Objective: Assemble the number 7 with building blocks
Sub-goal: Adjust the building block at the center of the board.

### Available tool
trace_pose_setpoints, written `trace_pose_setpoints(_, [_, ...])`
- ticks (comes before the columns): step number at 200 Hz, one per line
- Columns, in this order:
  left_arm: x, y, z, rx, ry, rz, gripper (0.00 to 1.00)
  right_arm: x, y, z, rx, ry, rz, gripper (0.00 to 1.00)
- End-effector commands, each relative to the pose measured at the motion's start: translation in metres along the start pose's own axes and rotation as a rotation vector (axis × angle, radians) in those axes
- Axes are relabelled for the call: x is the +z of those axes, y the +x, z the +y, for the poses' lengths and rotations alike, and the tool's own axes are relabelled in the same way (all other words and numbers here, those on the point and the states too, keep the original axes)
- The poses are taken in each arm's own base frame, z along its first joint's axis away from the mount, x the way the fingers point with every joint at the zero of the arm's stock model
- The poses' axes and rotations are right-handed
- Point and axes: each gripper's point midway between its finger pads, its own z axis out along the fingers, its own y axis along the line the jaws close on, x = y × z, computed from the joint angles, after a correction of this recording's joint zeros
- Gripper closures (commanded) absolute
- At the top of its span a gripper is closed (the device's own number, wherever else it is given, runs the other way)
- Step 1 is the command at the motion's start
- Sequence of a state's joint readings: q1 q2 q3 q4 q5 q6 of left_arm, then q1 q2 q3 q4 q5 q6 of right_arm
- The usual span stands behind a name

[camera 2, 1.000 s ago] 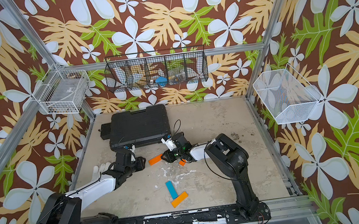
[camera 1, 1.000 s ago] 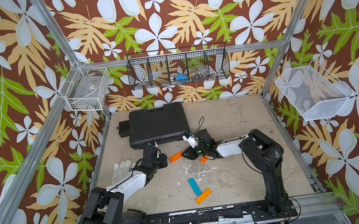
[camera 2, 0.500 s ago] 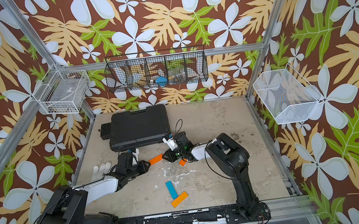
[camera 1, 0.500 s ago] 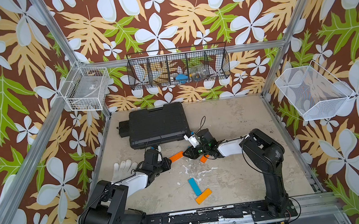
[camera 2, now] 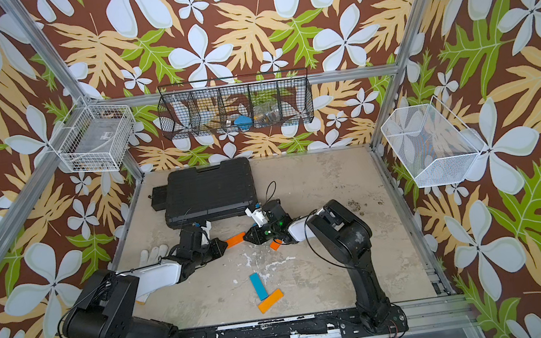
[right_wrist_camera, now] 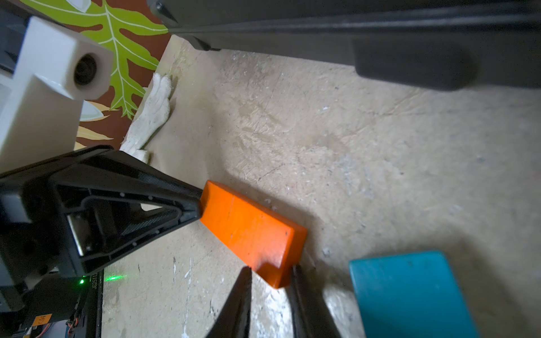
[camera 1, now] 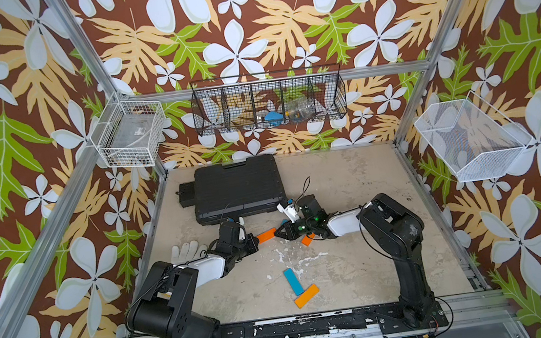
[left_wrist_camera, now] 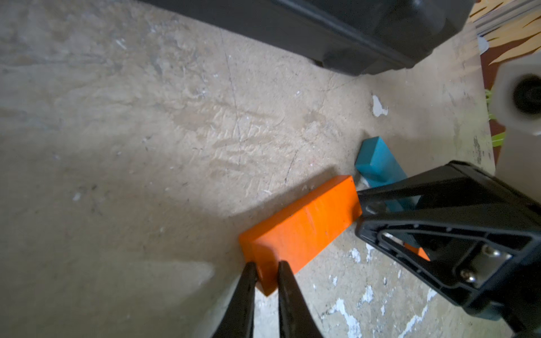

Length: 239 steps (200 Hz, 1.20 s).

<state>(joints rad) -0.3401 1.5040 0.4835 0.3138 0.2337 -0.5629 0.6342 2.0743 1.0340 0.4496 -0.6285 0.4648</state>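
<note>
A bright orange block (camera 1: pixel 266 236) (camera 2: pixel 236 240) lies mid-table between both grippers. My left gripper (left_wrist_camera: pixel 267 275) (camera 1: pixel 255 241) is shut on its left end. My right gripper (right_wrist_camera: pixel 270 275) (camera 1: pixel 277 233) has its fingers pressed on either side of the opposite end (right_wrist_camera: pixel 251 234). A blue block (left_wrist_camera: pixel 377 164) (right_wrist_camera: pixel 409 292) lies just behind, partly under the right gripper. A second orange block (camera 1: pixel 306 239) pokes out beneath the right wrist. Nearer the front, another blue block (camera 1: pixel 292 281) touches a third orange block (camera 1: pixel 306 296).
A black case (camera 1: pixel 238 188) sits at the back left, close behind both grippers. A white glove (camera 1: pixel 185 250) lies by the left wall. Wire baskets (camera 1: pixel 269 104) hang on the walls above the table.
My left gripper slid right to the orange block and its jaws closed on the end. The right gripper's jaws narrowed onto the other end. The blocks near the front did not move.
</note>
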Motion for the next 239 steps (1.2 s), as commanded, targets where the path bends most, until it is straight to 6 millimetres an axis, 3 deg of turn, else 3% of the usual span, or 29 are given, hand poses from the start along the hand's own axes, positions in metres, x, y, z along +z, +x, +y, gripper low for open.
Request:
trace_pose_setpoints(1, [0.004, 0.000, -0.005, 0.012, 0.030, 0.008, 0.85, 0.001, 0.002, 0.008, 0.003, -0.040, 0.009, 0.77])
trace_pose_setpoints(147, [0.009, -0.015, -0.014, 0.033, 0.037, -0.006, 0.85, -0.006, 0.001, 0.008, 0.016, -0.015, -0.005, 0.78])
trace_pose_setpoints(180, [0.003, -0.020, -0.015, 0.041, 0.027, -0.029, 0.74, -0.013, -0.001, 0.013, -0.002, -0.012, -0.020, 0.65])
trace_pose_setpoints(195, [-0.005, -0.028, -0.015, 0.048, 0.006, -0.064, 0.59, -0.019, -0.005, 0.015, -0.024, 0.003, -0.039, 0.60])
trace_pose_setpoints(239, [-0.040, -0.056, -0.032, 0.072, 0.022, -0.193, 0.53, -0.040, -0.020, 0.029, -0.108, 0.020, -0.100, 0.59])
